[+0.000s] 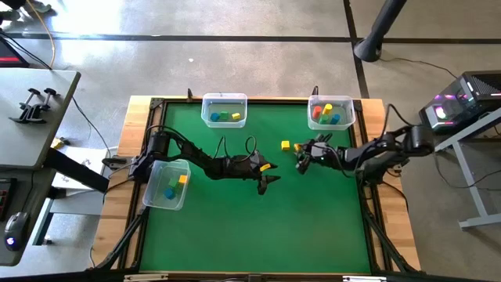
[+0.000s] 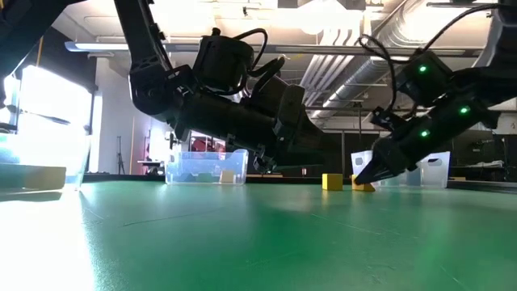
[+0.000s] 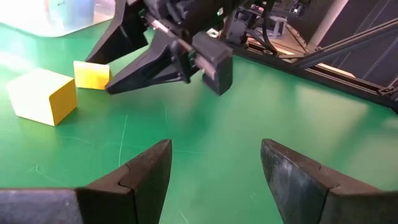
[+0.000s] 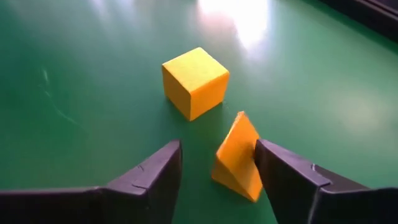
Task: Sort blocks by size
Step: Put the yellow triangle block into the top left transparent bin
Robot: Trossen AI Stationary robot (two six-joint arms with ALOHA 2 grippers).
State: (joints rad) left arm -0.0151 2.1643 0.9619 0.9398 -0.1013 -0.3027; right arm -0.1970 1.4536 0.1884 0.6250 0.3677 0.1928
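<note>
A yellow cube (image 1: 286,145) rests on the green mat; it also shows in the right wrist view (image 4: 194,81) and the left wrist view (image 3: 42,94). A smaller orange-yellow block (image 4: 237,155) stands tilted between the open fingers of my right gripper (image 4: 217,147), low over the mat near the table's middle (image 1: 301,161). In the low view this block (image 2: 363,186) lies under the fingertips. My left gripper (image 1: 266,182) is open and empty (image 3: 214,148), just left of the right one, a little above the mat. My right gripper is open around the small orange-yellow block. One finger (image 4: 273,163) touches the block's side (image 4: 249,149); the other finger stands clear of it. The fingers slant down from the table's right. The block is tipped up, its lower edge on the mat.
Three clear bins hold other blocks: one at the far left (image 1: 225,110), one at the far right (image 1: 330,111), one at the left edge (image 1: 167,184). The near half of the green mat (image 1: 258,235) is open.
</note>
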